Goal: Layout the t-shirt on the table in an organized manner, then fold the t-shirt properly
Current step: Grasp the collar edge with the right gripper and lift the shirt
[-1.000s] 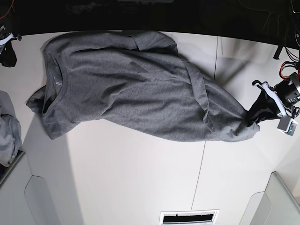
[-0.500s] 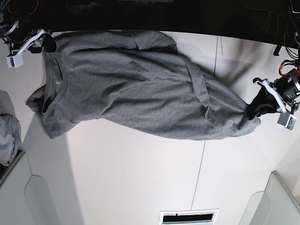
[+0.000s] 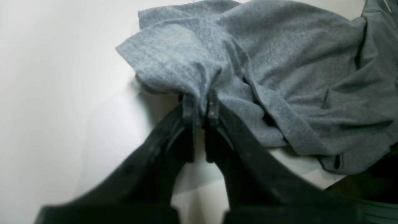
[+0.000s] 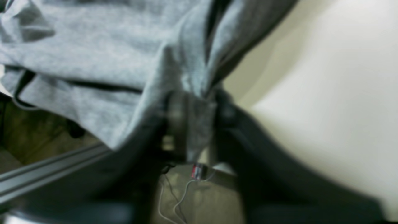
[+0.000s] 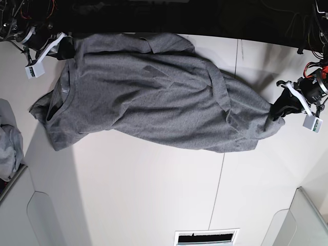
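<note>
I have the table (image 5: 154,205) filling most of the base view, a wide white top with a thin dark seam running across it on the side of my left arm. The t-shirt (image 5: 154,95) lies spread across the far half of the table, dark heather grey, stretched lengthwise between my two arms with its collar and pale inner label toward my right arm and its hem end toward my left; the cloth is wrinkled, with a long fold running down the hem half and one sleeve lying flat near the far edge. At the table's corners on the near side I see light grey bins (image 5: 307,220) with rounded corners, and a paler grey cloth bundle (image 5: 9,146) sits at the edge on my right arm's side, apart from the shirt. My left gripper (image 3: 200,105) is clamped on the shirt's hem corner — in the left wrist view the two black fingers stand nearly together with a bunched pinch of grey fabric rising out from between them, and the rest of the hem drapes onto the white surface beside it. My right gripper (image 4: 194,124) sits at the shoulder end near the collar, at the far edge of the table; the right wrist view is blurred, but a strip of grey fabric shows between its dark fingers, so I read it as still closing on the shirt there, not yet gripping it.
</note>
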### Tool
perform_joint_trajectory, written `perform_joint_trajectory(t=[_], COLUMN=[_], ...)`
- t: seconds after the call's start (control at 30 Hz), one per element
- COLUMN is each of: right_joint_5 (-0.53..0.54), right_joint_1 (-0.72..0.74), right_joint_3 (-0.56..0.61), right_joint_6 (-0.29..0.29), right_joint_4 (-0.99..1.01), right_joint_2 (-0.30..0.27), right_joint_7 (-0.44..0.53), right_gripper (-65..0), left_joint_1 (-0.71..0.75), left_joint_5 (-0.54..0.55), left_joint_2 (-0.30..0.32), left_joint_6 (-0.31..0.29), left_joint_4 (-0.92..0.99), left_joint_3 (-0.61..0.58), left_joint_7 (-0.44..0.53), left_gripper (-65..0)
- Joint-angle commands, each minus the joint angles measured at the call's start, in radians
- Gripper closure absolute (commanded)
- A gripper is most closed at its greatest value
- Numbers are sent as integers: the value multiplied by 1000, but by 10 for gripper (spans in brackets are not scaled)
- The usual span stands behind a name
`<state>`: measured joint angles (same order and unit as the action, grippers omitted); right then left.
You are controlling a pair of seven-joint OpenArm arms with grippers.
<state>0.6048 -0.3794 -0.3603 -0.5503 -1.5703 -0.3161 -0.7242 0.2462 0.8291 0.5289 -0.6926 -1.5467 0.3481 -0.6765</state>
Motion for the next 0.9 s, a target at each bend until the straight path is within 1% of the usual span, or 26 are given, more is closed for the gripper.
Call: perform_joint_trajectory(t=[0.0,0.07,0.13,0.17,0.23,0.3,0.37,0.47,0.57,0.67,0.77,0.87], right_joint_5=[-2,-27,-29,-29,-21,21,86,165,195,242,277,294], right_joint_1=[2,2,2,2,2,-3,-23,-60,-83,-110,-156,-188], right_joint_3=[-7,-9,-19,-28,-55,-96,-144,-211,-262,-303,-333,-372], right_joint_6=[-3,-4,-5,-5,-5,-6,-21,-26,-32,-34,-34,-34], right_joint_4=[-14,-16,-20,-23,-33,-48,-67,-93,-121,-170,-236,-307], right_joint_2=[-14,-14,-14,-14,-14,-14,-14,-14,-14,-14,-14,-14], right_joint_7=[28,37,35,33,19,-10,-27,-40,-50,-86,-107,-112], right_gripper=[0,0,0,0,0,0,0,0,0,0,0,0], left_joint_1=[-8,-8,-8,-8,-8,2,27,57,62,72,116,158], left_joint_5=[19,19,20,22,53,125,163,162,170,171,175,212], left_joint_2=[19,18,18,18,18,18,18,18,18,18,17,18], left_joint_6=[-6,-6,-6,-6,-6,-6,-6,-6,-6,-6,-6,-6], left_joint_4=[-11,-11,-11,-12,-12,-12,-15,-33,-64,-122,-201,-277], left_joint_3=[10,10,10,11,11,11,13,13,13,24,69,161], left_joint_7=[21,21,19,11,-34,-84,-87,-85,-84,-92,-92,-92], left_gripper=[0,0,0,0,0,0,0,0,0,0,0,0])
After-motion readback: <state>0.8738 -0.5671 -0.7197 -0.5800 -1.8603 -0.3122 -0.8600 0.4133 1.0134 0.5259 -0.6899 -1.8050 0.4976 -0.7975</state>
